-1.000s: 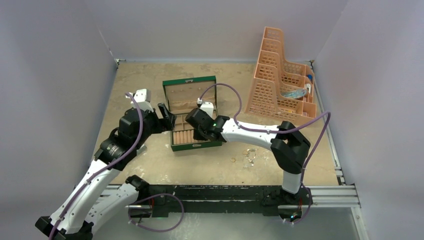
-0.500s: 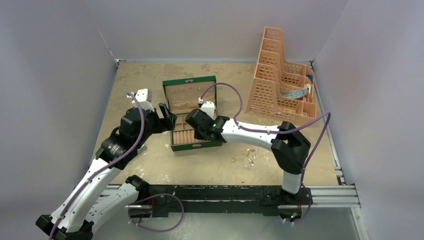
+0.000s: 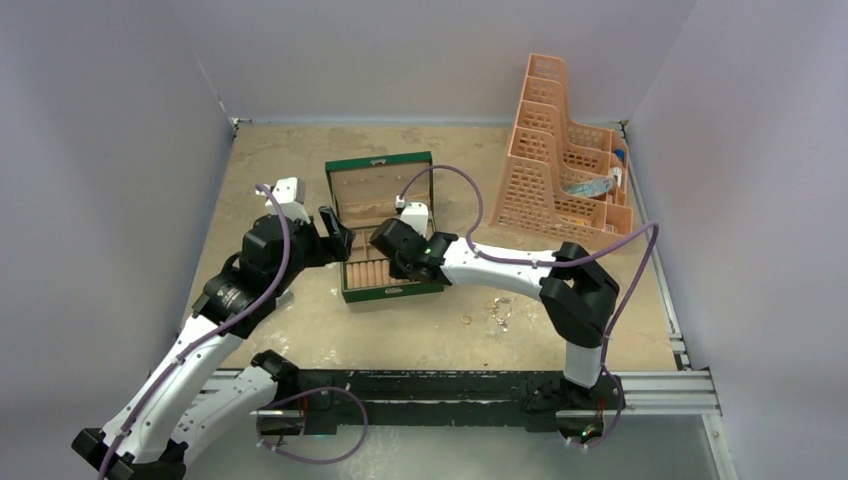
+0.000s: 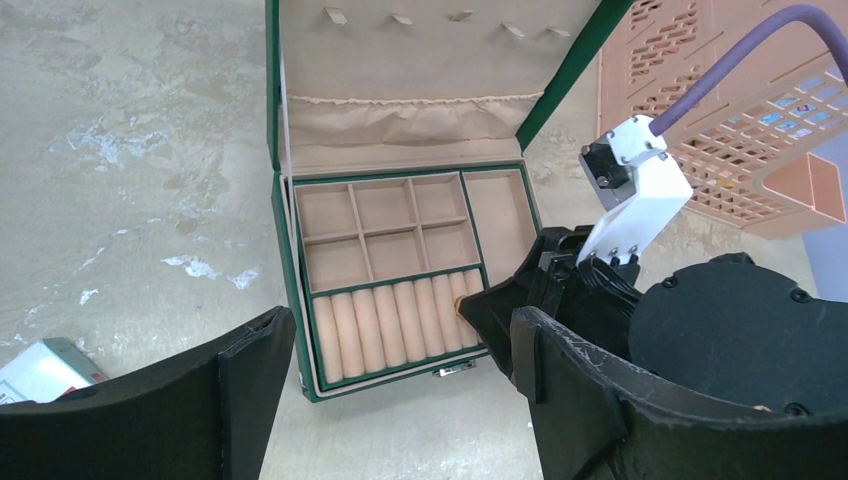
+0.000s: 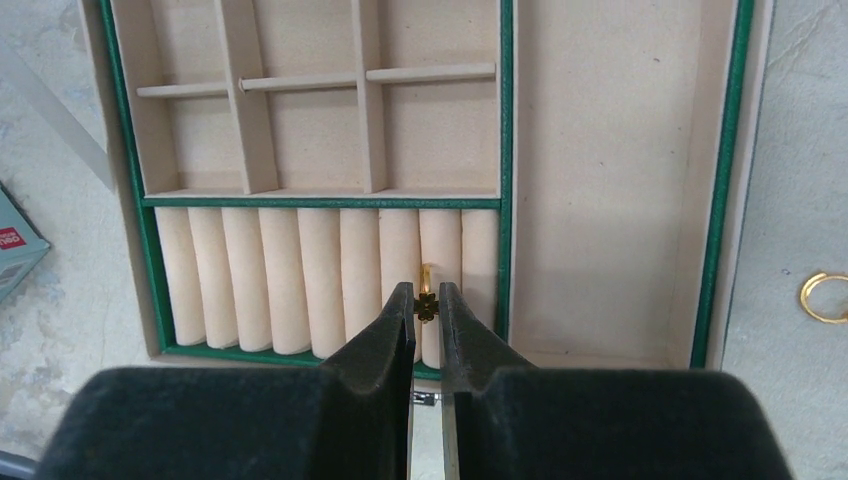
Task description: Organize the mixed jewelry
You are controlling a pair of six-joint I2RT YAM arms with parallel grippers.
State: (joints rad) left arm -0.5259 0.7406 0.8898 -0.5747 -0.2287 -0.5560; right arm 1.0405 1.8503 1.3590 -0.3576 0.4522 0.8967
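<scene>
The green box with beige lining stands open mid-table. My right gripper is shut on a small gold ring with a dark clover top, held at the slot between the second and third beige rolls from the right in the box. In the left wrist view the right gripper's tip sits at the right end of the rolls. My left gripper is open and empty, hovering at the box's left front. Several loose gold rings and a silvery chain piece lie on the table right of the box.
An orange tiered mesh organizer stands at the back right. Another gold ring lies on the table just right of the box. A small white carton lies left of the box. Grey walls enclose the table.
Both arms have barely moved; the left wrist has shifted very slightly. The right gripper stays shut on the ring over the rolls.
</scene>
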